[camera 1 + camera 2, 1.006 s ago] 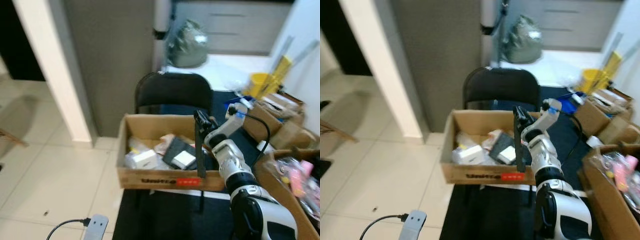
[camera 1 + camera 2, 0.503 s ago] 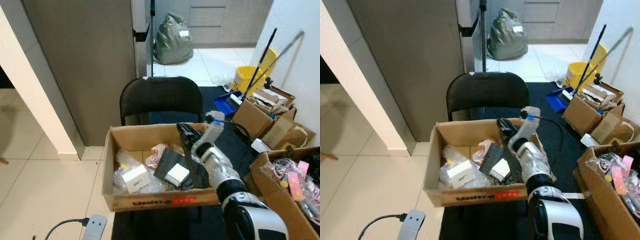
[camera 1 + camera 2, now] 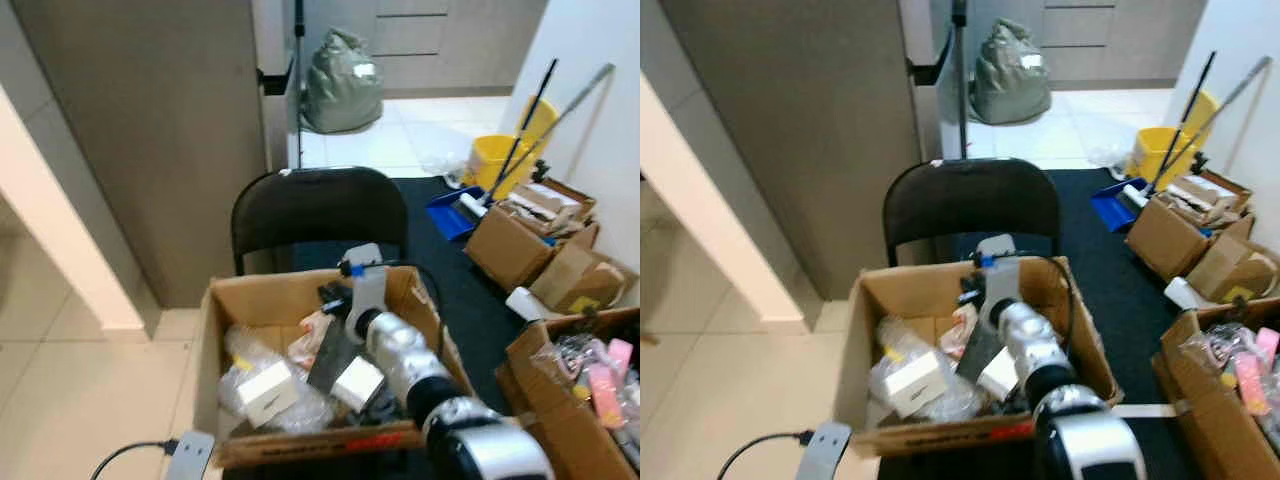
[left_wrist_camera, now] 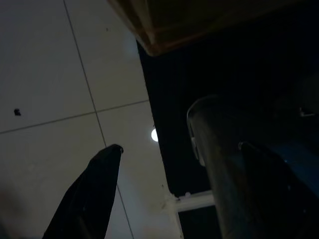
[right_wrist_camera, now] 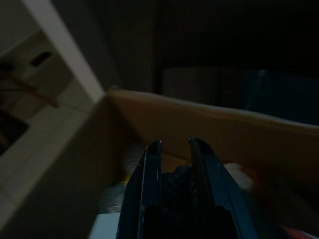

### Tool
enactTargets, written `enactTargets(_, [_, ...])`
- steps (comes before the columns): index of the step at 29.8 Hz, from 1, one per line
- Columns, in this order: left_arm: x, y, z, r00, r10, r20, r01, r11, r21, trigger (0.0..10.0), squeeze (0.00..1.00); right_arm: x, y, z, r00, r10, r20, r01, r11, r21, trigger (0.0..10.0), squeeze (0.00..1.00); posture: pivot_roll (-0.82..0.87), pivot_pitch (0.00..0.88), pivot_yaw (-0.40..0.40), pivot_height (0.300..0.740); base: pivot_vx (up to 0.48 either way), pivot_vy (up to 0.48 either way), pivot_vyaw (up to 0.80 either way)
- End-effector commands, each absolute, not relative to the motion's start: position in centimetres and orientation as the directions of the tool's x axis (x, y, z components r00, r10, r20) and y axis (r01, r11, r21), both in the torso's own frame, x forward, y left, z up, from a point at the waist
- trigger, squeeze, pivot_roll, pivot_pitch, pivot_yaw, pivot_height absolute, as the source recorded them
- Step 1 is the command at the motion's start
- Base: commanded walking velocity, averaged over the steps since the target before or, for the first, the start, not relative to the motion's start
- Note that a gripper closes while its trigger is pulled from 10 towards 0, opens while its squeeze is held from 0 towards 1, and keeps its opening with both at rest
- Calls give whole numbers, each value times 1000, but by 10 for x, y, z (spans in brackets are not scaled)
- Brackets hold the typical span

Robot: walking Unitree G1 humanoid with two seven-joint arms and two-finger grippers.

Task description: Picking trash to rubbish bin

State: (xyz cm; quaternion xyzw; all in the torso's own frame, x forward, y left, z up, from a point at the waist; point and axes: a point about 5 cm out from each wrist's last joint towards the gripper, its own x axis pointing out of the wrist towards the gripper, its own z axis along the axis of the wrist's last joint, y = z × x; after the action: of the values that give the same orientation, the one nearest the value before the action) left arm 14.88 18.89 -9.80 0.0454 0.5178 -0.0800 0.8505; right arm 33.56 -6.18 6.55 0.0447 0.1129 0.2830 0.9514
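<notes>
A cardboard box (image 3: pixel 215 330) of trash rests on a black chair (image 3: pixel 310 215). Inside lie a small white carton (image 3: pixel 268 392), a black packet with a white label (image 3: pixel 345 372), a pinkish wrapper (image 3: pixel 305 345) and clear plastic. My right arm reaches over the box, and my right gripper (image 3: pixel 333 297) is low near the box's far wall, above the black packet. In the right wrist view its fingers (image 5: pixel 152 162) stand close together, not quite shut, with the box wall (image 5: pixel 259 134) ahead. My left gripper (image 4: pixel 179 149) hangs open over the floor tiles beside the box corner.
A grey-green rubbish bag (image 3: pixel 343 80) sits on the floor beyond the chair. A yellow mop bucket (image 3: pixel 497 160) and several cardboard boxes (image 3: pixel 525 235) line the right wall. The grey camera mount of my left arm, with a cable (image 3: pixel 190 455), shows at front left. A dark wall (image 3: pixel 150 130) stands left.
The camera has shifted and come closer to the box. My right arm has swung left, from the box's front right wall to the far side over the trash.
</notes>
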Motion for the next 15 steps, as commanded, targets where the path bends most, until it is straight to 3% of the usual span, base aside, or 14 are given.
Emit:
enactTargets(1, [139, 191, -101, 422, -82, -903, 180, 984, -5, 10000, 0, 334, -59, 67, 810, 565, -158, -544, 824, 156, 10000, 0, 49, 21, 29, 740, 0, 0, 0])
enactTargets(2, [139, 190, -102, 420, -84, -903, 184, 983, -6, 10000, 0, 333, -55, 68, 802, 580, -144, -559, 813, 160, 10000, 345, 49, 21, 29, 740, 0, 0, 0])
enactTargets(3, [139, 190, -102, 418, -87, -904, 191, 982, -6, 10000, 0, 332, -51, 69, 793, 596, -129, -576, 801, 163, 10000, 933, 49, 21, 29, 740, 0, 0, 0])
enactTargets(4, [138, 190, -102, 417, -88, -905, 194, 981, -6, 10000, 0, 331, -49, 70, 786, 606, -120, -586, 793, 167, 10000, 1000, 48, 22, 28, 740, 0, 0, 0])
enactTargets(10, [138, 189, -102, 416, -90, -905, 194, 981, -9, 10000, 0, 328, -44, 71, 783, 615, -92, -598, 786, 159, 10000, 1000, 49, 23, 28, 740, 0, 0, 0])
enactTargets(14, [137, 189, -102, 410, -94, -907, 203, 979, -10, 10000, 0, 331, -57, 66, 827, 551, -112, -526, 829, 191, 10000, 1000, 49, 22, 30, 740, 0, 0, 0])
enactTargets(15, [136, 188, -103, 408, -95, -908, 205, 979, -10, 10000, 0, 331, -62, 64, 838, 532, -124, -503, 840, 205, 10000, 875, 49, 24, 31, 740, 0, 0, 0])
